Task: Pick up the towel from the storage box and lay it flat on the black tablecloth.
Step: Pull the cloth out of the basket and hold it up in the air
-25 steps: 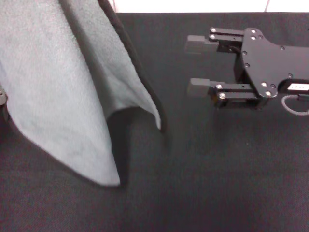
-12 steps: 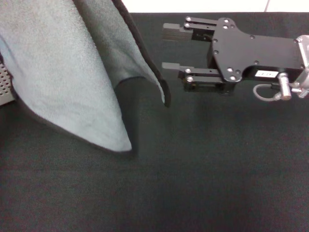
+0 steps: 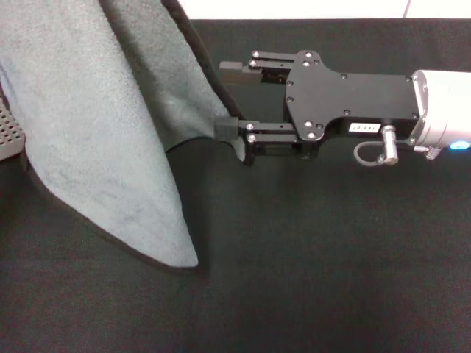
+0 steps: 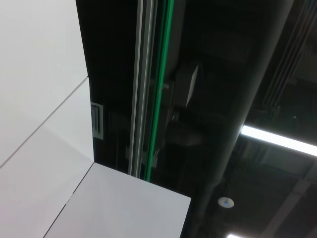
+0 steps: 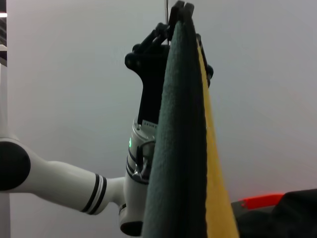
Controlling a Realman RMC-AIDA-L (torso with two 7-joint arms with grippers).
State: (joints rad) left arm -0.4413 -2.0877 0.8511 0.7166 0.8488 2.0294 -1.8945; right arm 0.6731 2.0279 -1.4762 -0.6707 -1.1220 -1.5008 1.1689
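Head view shows the towel [image 3: 96,125] hanging lengthwise, its long axis running top to bottom, draped down on the robot's left with its lowest corner close over the black tablecloth [image 3: 331,279]. The right gripper [image 3: 229,97] reaches in from the right, fingers spread, and they straddle the towel's inner hanging edge: one finger sits at the black-stitched border, the other just behind it. That edge lies directly ahead of the fingertips, so I'd say a pinch there is what comes next. From the right wrist view, the left gripper [image 5: 171,34] is high up, clamped on the towel's top edge, with a yellow-orange layer [image 5: 218,198] showing behind the grey-green face. A corner of the storage box [image 3: 10,132] peeks out at far left, behind the cloth. Nothing stands between the right gripper and the edge.
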